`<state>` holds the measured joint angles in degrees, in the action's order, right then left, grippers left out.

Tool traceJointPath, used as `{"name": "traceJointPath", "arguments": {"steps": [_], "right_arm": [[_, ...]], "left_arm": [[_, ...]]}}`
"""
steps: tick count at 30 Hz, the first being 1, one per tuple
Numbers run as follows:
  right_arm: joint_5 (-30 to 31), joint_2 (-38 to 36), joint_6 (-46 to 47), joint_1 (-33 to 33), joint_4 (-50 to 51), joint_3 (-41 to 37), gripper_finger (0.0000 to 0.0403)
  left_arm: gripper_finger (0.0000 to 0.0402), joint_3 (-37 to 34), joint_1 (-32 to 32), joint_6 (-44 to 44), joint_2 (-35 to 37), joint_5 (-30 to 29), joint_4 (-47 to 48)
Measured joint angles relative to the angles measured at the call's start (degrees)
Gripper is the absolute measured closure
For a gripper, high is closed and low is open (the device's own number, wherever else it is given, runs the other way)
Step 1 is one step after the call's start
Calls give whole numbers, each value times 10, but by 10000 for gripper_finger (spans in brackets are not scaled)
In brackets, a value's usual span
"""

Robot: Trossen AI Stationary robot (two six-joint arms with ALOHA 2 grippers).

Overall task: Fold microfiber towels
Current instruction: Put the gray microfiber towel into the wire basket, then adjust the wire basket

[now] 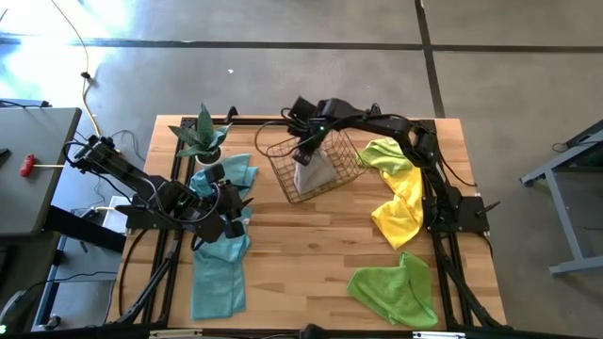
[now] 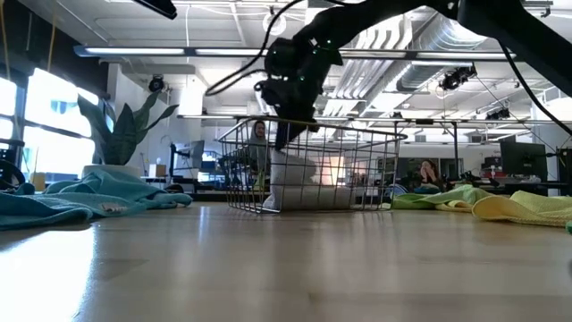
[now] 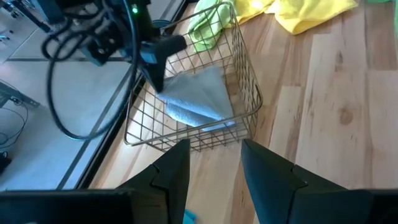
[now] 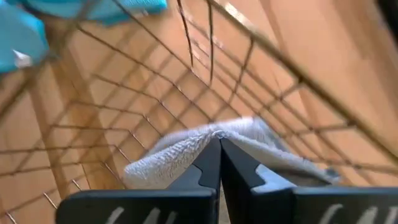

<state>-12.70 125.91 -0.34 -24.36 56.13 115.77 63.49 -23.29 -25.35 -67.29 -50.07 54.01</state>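
Note:
A grey microfiber towel [image 1: 312,172] stands up inside the wire basket [image 1: 350,168] at the table's far middle. My right gripper [image 4: 219,144] is over the basket, shut on the towel's top. My left gripper [image 3: 214,163] hovers open and holds nothing at the table's left, pointing toward the basket. Beside the left arm, one teal towel [image 1: 226,175] lies crumpled and another [image 1: 218,273] lies stretched toward the near edge. A lime green towel [image 1: 385,153], a yellow one [image 1: 399,209] and a second lime green one [image 1: 395,288] lie crumpled on the right half. My right gripper pinches the grey towel's raised top edge [image 4: 205,138] between its two shut fingers. The fingers come from above, slanting down into the basket. The towel hangs below them, drawn up to a peak, with its lower part [image 2: 299,192] down in the basket.
A potted plant [image 1: 202,137] stands at the far left corner, close to the left arm and the crumpled teal towel. The middle and near middle of the wooden table [image 1: 301,264] is bare. People sit in the room beyond the table.

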Motion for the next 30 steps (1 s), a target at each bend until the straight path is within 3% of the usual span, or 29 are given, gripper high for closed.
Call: {"name": "traceJointPath", "arguments": {"steps": [8,16,19,23,30], "right_arm": [[-20,0,-35,0,0,5,395],[-32,0,-73,6,23,6,309],[-28,0,-98,5,84,35,288],[-5,-1,-168,0,195,52,285],[-5,0,-201,-5,194,-16,284]], "left_arm": [[268,0,0,-35,0,0,40],[268,0,0,-47,0,0,50],[268,0,0,-47,0,0,50],[268,0,0,-50,0,12,51],[268,0,0,-60,0,32,54]]}}
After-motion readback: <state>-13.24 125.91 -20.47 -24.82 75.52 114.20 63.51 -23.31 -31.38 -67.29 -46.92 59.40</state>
